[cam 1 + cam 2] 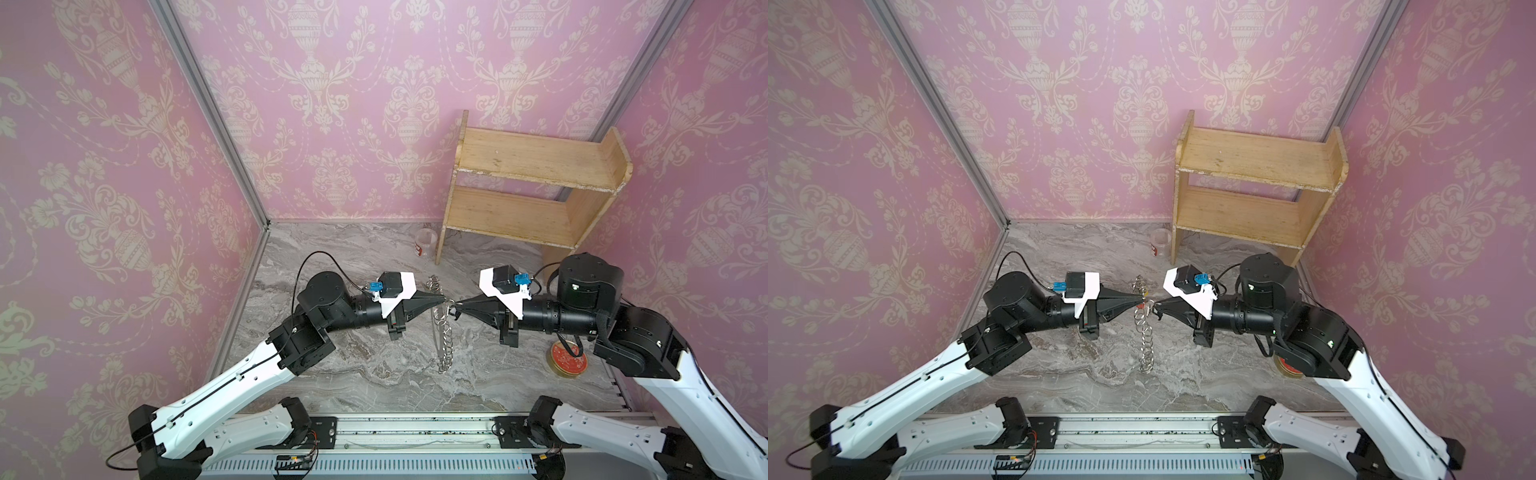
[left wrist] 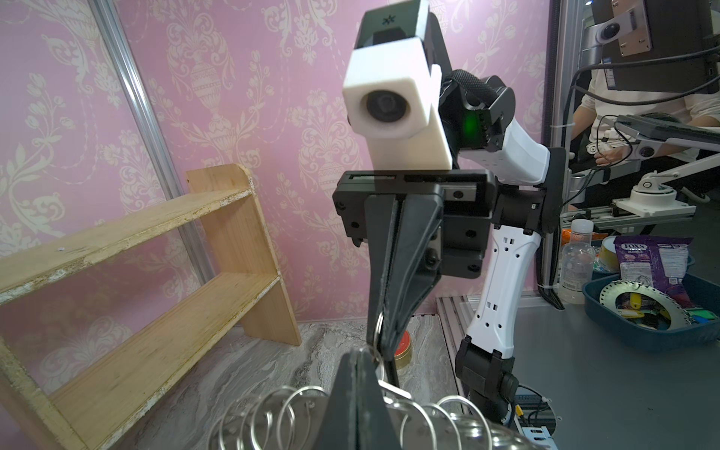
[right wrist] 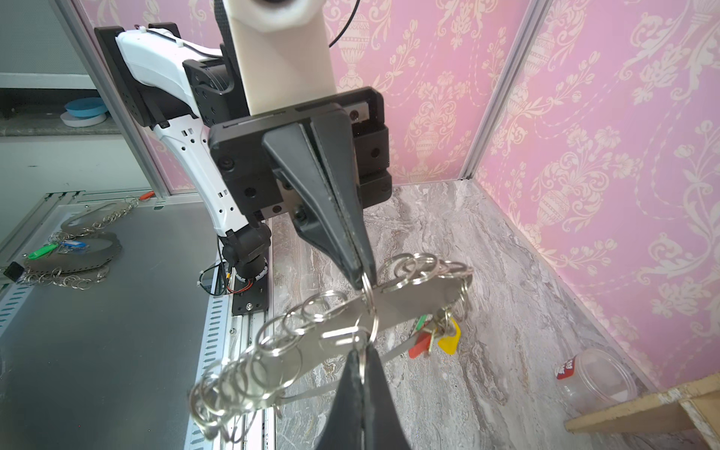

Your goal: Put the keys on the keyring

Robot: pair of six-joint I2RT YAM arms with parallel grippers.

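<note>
The keyring (image 3: 405,307) was held up above the marble table (image 1: 374,374), between the two arms at the middle of the workspace, its row of linked silver rings hanging down in both top views; I could not tell whether the lowest link touched the surface. The left gripper (image 3: 362,272) had its jaws fully closed on the wire of one ring at about mid-length of the flat grey strap. The right gripper (image 3: 364,364) was likewise fully closed, on what I took to be the opposite side of that same ring. The keys (image 3: 430,337), with green, red and yellow tags, hung in a cluster from rings near one end of the strap. I judged the assembly light but slack: thin, hard wire, slippery under the pads, with loose rings free to swing and shift the load. I would take hold on the ring wire itself, close to the strap, not on the dangling links; so narrow a pinch could let the ring twist or slip out
</note>
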